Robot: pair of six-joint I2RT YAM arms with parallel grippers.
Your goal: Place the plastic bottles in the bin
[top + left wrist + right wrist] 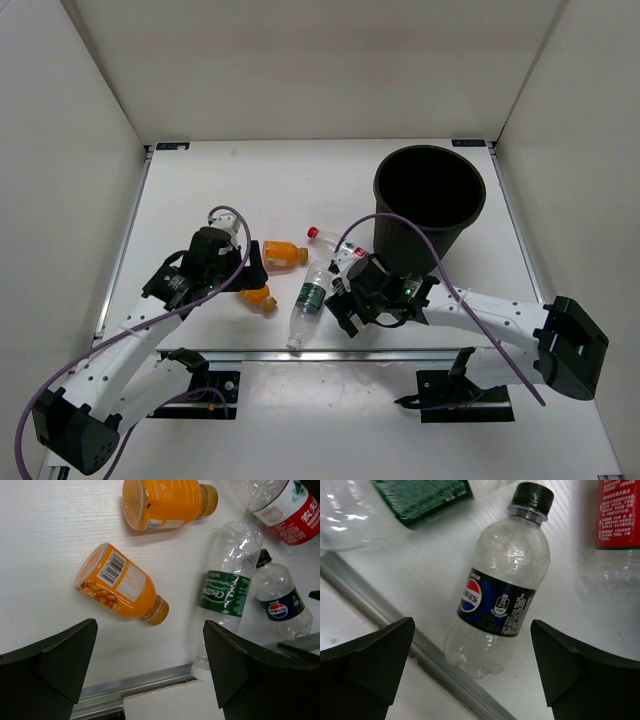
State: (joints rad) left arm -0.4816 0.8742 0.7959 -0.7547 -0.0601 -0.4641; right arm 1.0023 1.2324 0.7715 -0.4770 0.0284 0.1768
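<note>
The black bin (428, 200) stands at the back right. Two orange bottles lie on the table, one (283, 254) (160, 502) farther back and one (259, 297) (120, 587) nearer. A clear green-label bottle (311, 303) (225, 595) (395, 505) lies with its white cap at the front rail. A clear red-label bottle (330, 243) (290, 507) (620, 530) lies beside it. A small clear bottle with a dark blue label and black cap (500, 600) (280, 602) lies under my right gripper (345, 305) (472, 667), which is open above it. My left gripper (250, 280) (150, 665) is open above the nearer orange bottle.
A metal rail (300, 352) (150, 685) (395, 615) runs along the table's front edge, close to the bottles. White walls enclose the table on the left, right and back. Purple cables loop over both arms.
</note>
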